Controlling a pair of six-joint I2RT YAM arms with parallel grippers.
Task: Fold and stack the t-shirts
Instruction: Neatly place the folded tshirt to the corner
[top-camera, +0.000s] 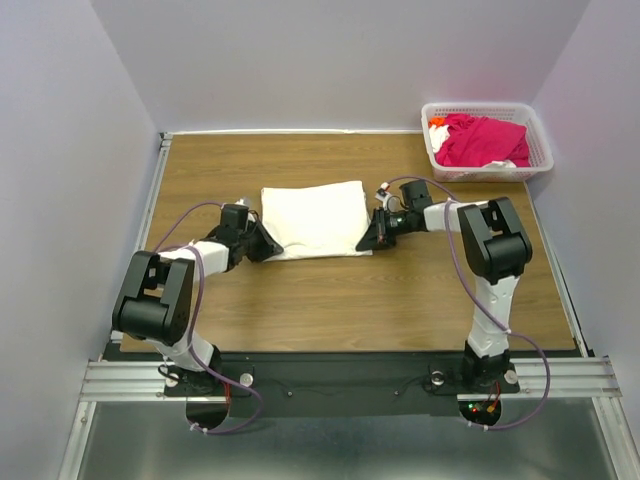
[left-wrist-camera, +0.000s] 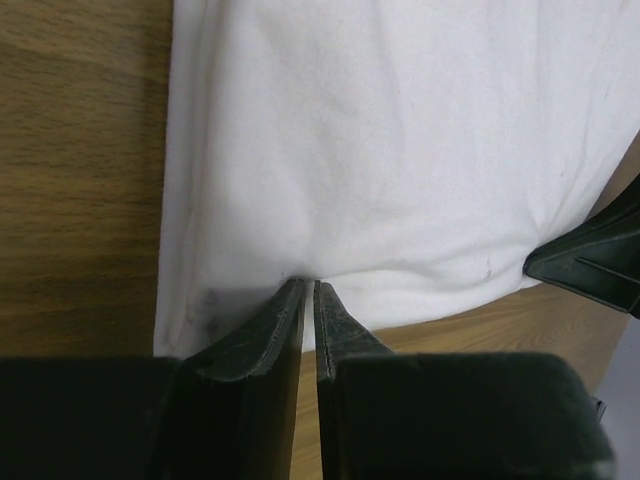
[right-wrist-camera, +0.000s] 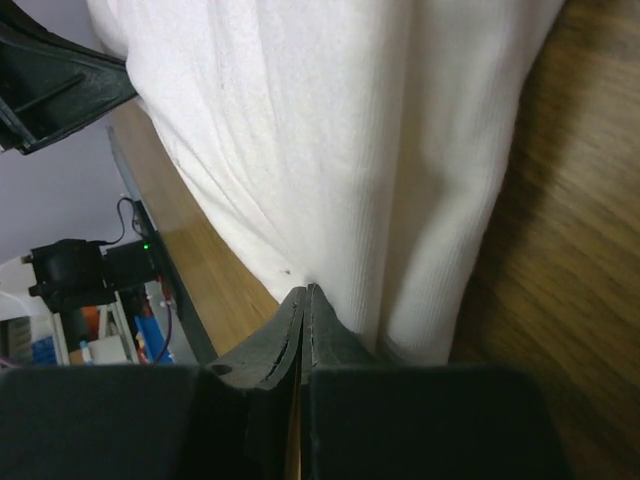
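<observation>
Grip on off-white t-shirt (top-camera: 315, 215)
Near corner pinched tight by right hand, left hand (top-camera: 266, 243) opening at the other; cloth extends away from both

Pale lilac walls (top-camera: 300, 60) enclose a wooden table (top-camera: 350, 305).

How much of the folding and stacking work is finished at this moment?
Done: the off-white t-shirt lies on the table as a folded rectangle. In hand: the right end effector pinches its near edge and the left end effector is opening there, perhaps for another fold. Left: the pink t-shirt lies crumpled in the basket, unfolded, and nothing is stacked yet.
</observation>
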